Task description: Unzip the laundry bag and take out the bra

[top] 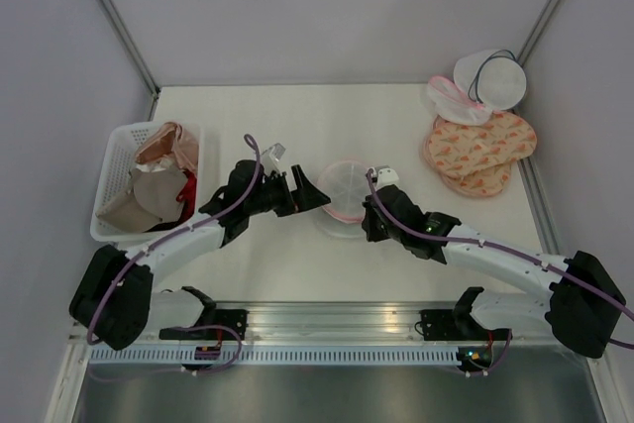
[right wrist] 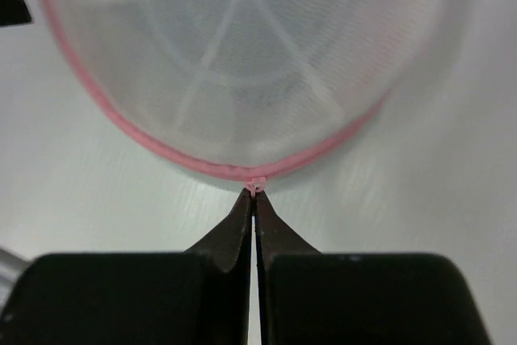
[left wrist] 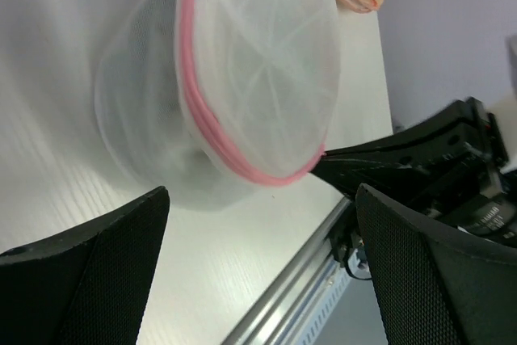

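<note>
The laundry bag, a round white mesh pouch with pink trim, rests mid-table. In the right wrist view its pink edge curves just above my right gripper, which is shut on the small pink zipper pull. My right gripper meets the bag's right side. My left gripper stands open at the bag's left side, not touching it. In the left wrist view the bag lies beyond the left gripper, and bare table and the metal rail show between the wide-apart fingers. The bra is not visible.
A white basket holding beige, pink and red garments stands at the left. Peach patterned bags, a white round bag with dark trim and another mesh pouch lie back right. A metal rail borders the near edge.
</note>
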